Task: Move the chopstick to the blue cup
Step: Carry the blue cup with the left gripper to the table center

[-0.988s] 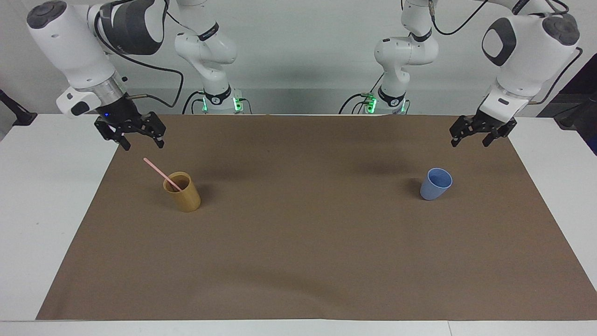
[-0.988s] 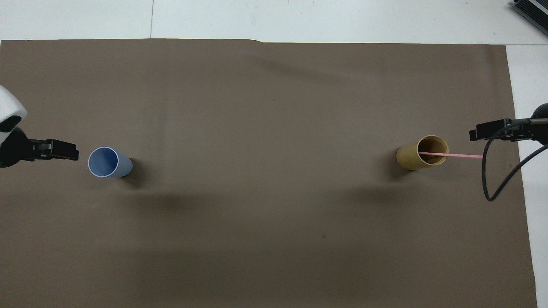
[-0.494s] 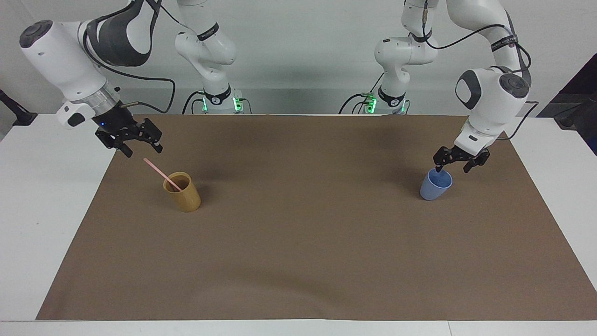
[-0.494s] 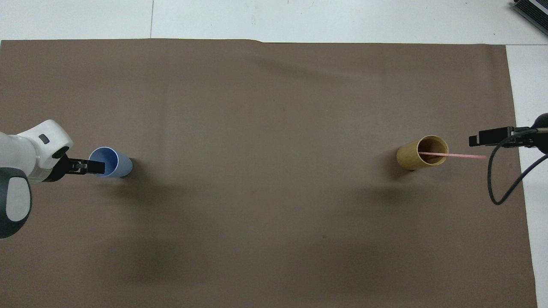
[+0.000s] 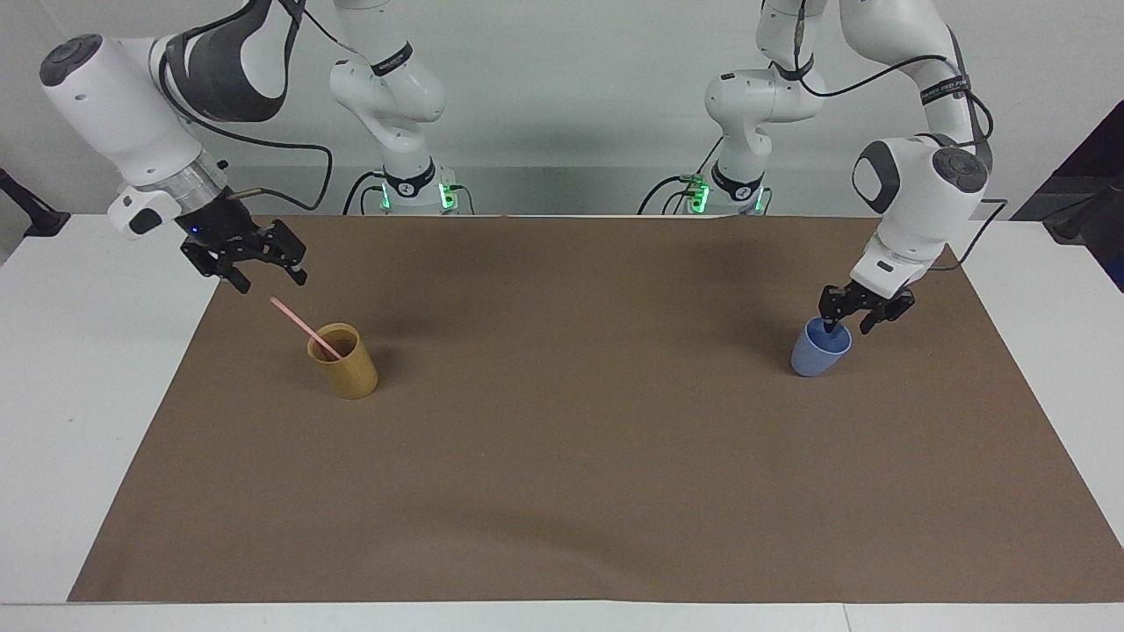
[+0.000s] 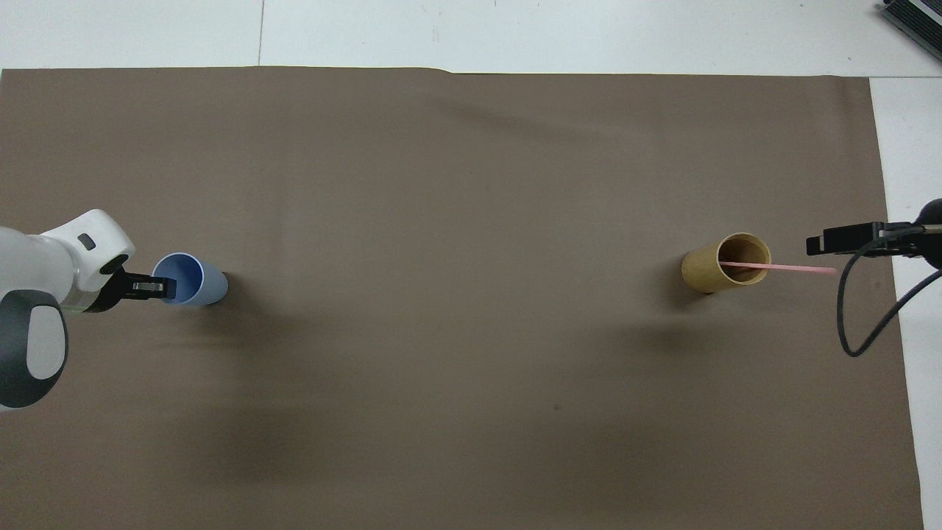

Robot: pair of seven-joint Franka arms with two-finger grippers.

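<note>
A thin pink chopstick [image 5: 303,326] [image 6: 802,268] leans in a tan cylindrical cup [image 5: 344,364] [image 6: 706,271], its upper end pointing toward the right arm's end of the table. My right gripper [image 5: 269,282] hangs open just above that upper end, not touching it. The light blue cup [image 5: 817,355] [image 6: 195,283] stands upright at the left arm's end. My left gripper [image 5: 847,327] [image 6: 151,283] is down at its rim, one finger inside the cup and one outside, with a gap still between the fingertips.
A brown mat [image 5: 580,456] covers most of the white table [image 5: 79,369]. The two cups stand far apart, at about the same distance from the robots. A black cable [image 6: 846,309] loops below the right gripper.
The left arm swung down from beside the mat's edge to the blue cup's rim, and its fingers narrowed around the wall. The right gripper shifted slightly near the chopstick's tip.
</note>
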